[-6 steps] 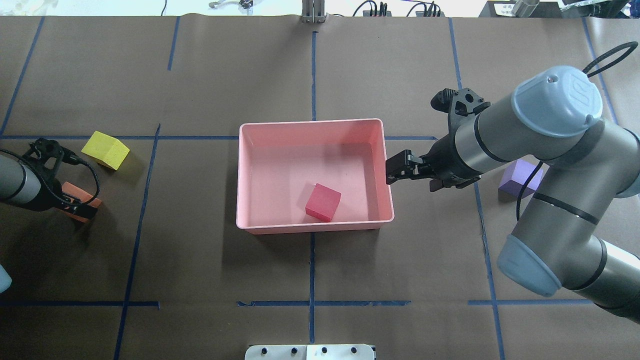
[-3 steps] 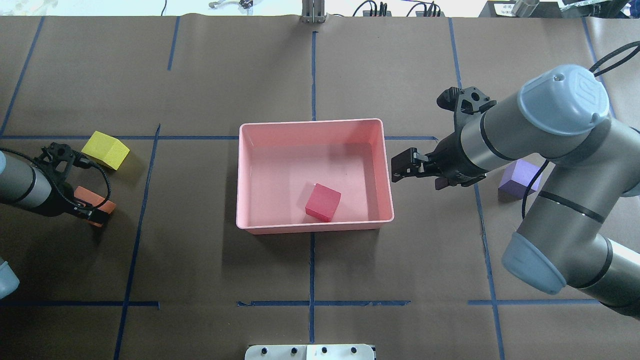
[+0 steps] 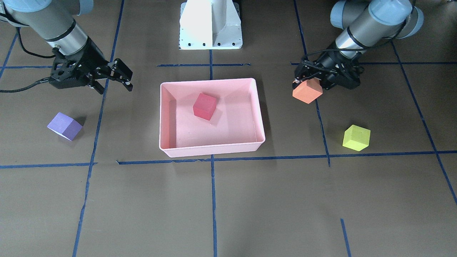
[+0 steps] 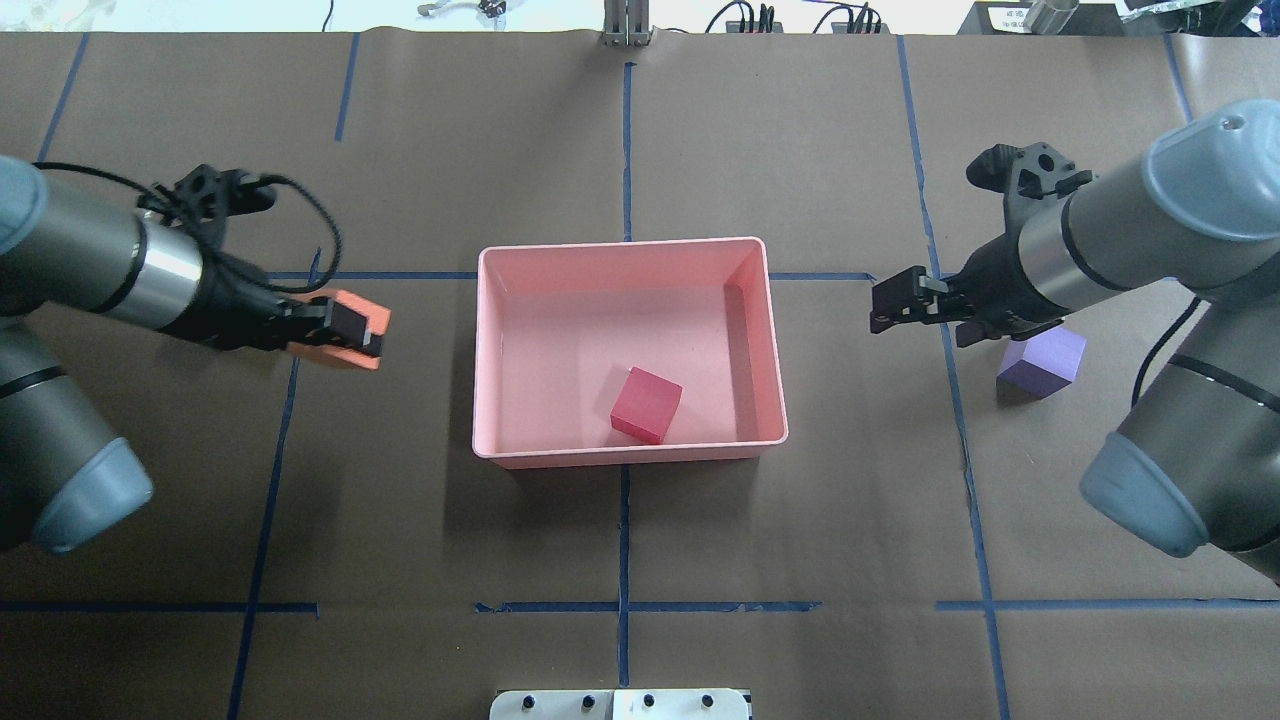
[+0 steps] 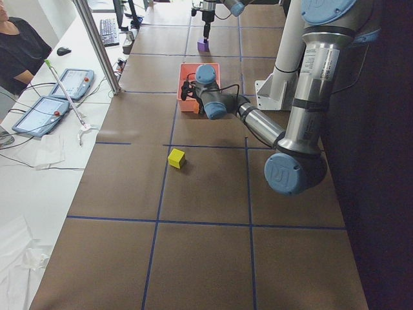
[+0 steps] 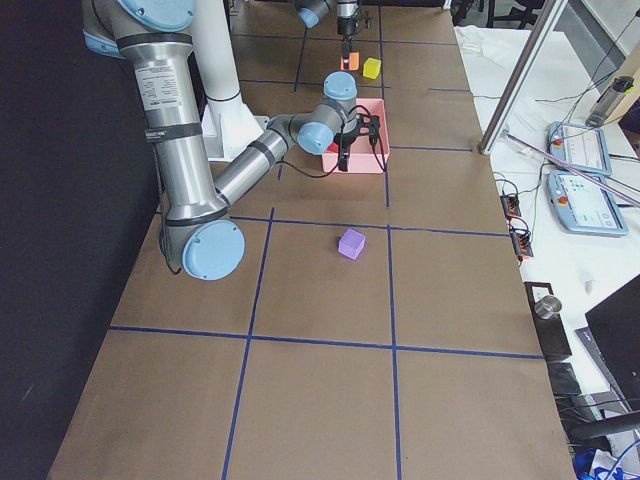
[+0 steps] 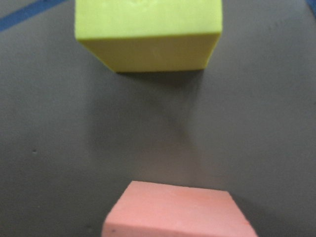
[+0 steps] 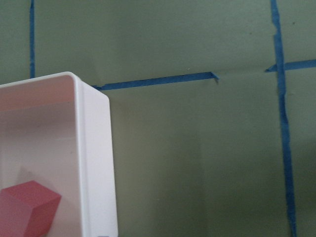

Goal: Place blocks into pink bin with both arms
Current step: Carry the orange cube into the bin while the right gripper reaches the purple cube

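My left gripper (image 4: 352, 332) is shut on the orange block (image 4: 335, 330) and holds it above the table, left of the pink bin (image 4: 625, 244). In the front view this gripper (image 3: 307, 85) carries the orange block (image 3: 307, 90). The red block (image 4: 647, 404) lies in the bin. The yellow-green block (image 3: 356, 137) sits on the table; the left arm hides it in the overhead view. My right gripper (image 4: 893, 301) is open and empty, right of the bin, with the purple block (image 4: 1045, 360) on the table beyond it.
Blue tape lines cross the brown table cover. The white pedestal base (image 3: 210, 25) stands behind the bin. The left wrist view shows the yellow-green block (image 7: 148, 34) below and the orange block (image 7: 177, 210) in hand. The right wrist view shows the bin's corner (image 8: 96, 148).
My left gripper has lifted the orange block and carried it right, toward the bin. My right gripper has drawn back to the right, away from the bin's wall.
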Tool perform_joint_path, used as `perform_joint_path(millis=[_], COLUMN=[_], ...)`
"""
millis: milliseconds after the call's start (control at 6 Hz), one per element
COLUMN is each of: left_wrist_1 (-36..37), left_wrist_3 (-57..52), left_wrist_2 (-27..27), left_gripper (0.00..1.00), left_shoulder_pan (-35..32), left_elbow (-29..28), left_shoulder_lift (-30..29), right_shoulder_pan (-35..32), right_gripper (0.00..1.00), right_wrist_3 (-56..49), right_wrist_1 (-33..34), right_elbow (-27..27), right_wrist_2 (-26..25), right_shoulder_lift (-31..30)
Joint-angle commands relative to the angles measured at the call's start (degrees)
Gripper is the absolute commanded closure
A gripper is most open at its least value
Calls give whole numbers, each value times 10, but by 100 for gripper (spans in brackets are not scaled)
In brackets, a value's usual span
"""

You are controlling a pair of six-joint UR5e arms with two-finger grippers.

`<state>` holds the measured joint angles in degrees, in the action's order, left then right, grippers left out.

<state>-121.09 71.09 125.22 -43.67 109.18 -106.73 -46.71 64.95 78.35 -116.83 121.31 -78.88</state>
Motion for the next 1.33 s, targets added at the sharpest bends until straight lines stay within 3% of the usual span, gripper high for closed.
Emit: perform_joint_path(millis=[0, 167, 333, 667, 1167], left_wrist_1=[0, -4, -4, -3, -3], left_wrist_3=[128, 125, 127, 130, 129], left_wrist_2=[-110, -166, -189, -200, -200], left_gripper=[89, 35, 3, 1, 1], left_shoulder_pan=[91, 123, 124, 124, 124], left_elbow=[-51, -68, -68, -57, -59], left_shoulder_lift=[-115, -114, -112, -112, -107], right_shoulder_pan=[-41, -53, -63, -62, -59], right_gripper=[0, 0, 0, 0, 0], right_wrist_3=[-46, -46, -53, -60, -58], right_wrist_1=[0, 1, 1, 1, -5], right_elbow=[12, 33, 55, 87, 144], right_wrist_2=[0, 2, 7, 3, 6], right_shoulder_lift=[-40, -41, -44, -75, -63])
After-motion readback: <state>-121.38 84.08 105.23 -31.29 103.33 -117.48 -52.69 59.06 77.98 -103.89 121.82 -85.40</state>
